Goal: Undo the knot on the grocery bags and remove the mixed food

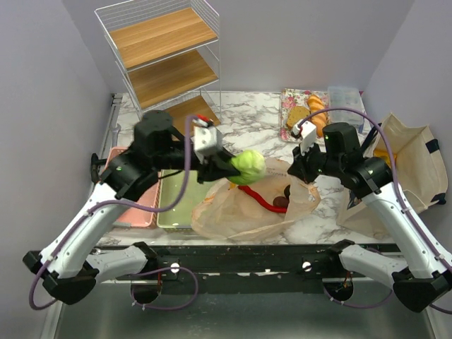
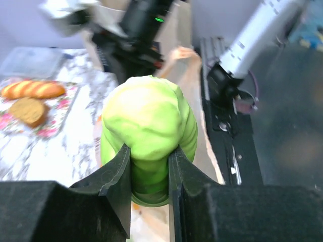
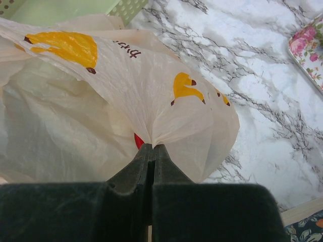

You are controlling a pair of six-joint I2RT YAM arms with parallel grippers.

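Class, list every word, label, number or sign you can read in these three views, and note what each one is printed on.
Grocery bag: one short dark printed word, upside down in the right wrist view, too small and blurred to read.
Same bag: orange shapes with dark tips, which are pictures and not letters.
Everything else in the three views: no readable writing.

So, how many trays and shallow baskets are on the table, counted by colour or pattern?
Pink tray: 1
Green basket: 1
Floral tray: 1
Total: 3
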